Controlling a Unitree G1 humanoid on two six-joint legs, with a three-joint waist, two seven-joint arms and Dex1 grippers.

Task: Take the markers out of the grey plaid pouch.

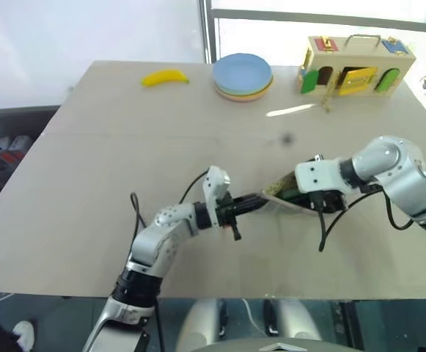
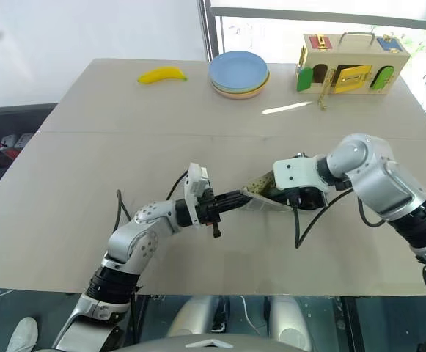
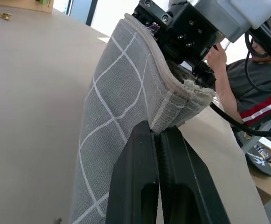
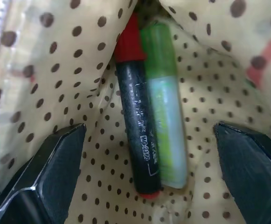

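Note:
The grey plaid pouch (image 3: 121, 107) is held above the middle of the table (image 1: 125, 147), with my left gripper (image 3: 156, 130) shut on one corner of its edge. My right gripper (image 4: 149, 127) reaches down into the pouch's mouth (image 1: 280, 192) with its fingers (image 4: 56, 163) spread open against the tan dotted lining. Between them lie the two markers side by side: a dark one with red ends (image 4: 136, 126) and a light green one (image 4: 165, 130). Neither finger touches them.
At the table's far edge are a yellow banana (image 1: 165, 77), a stack of plates (image 1: 243, 75) and a wooden latch box (image 1: 355, 66). A person (image 3: 247, 93) sits beyond the table in the left wrist view.

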